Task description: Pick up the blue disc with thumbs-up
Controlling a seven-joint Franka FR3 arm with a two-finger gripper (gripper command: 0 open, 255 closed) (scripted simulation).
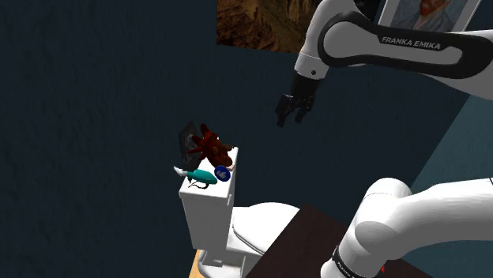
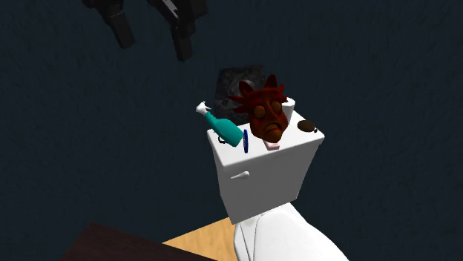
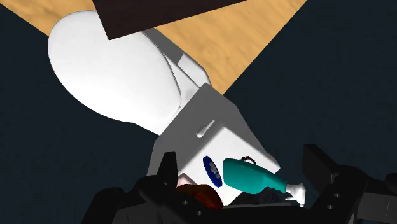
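Shoulder view: high beside the stand (image 1: 292, 237), looking down at the toilet tank (image 1: 207, 209) from mid distance. Second exterior view: close, facing the tank's front from above. Wrist view: downward from overhead. All share the tank top

Pincer (image 2: 154, 46) spread, apart from tank (image 2: 267, 182); blue disc (image 2: 245, 140) between teal bottle (image 2: 226, 129), red mask (image 2: 266, 115).
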